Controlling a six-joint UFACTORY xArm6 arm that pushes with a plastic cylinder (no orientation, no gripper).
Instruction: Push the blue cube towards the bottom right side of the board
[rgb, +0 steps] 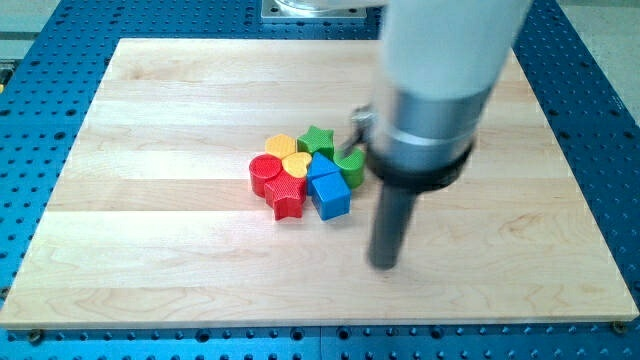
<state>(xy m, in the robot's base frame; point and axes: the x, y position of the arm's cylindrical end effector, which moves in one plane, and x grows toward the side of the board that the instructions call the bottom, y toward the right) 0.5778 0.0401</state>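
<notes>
The blue cube (331, 193) lies at the lower right of a tight cluster of blocks near the middle of the wooden board (150, 230). A second blue block (320, 167) touches it from above. My tip (385, 263) stands on the board to the lower right of the blue cube, apart from it by a short gap. The thick white and dark arm body above the tip hides part of the board at the view's upper right.
The cluster also holds a red cylinder (265, 172), a red star (287, 198), a yellow heart (296, 165), a yellow block (281, 146), a green star (318, 138) and a green block (349, 165). A blue perforated table (40, 120) surrounds the board.
</notes>
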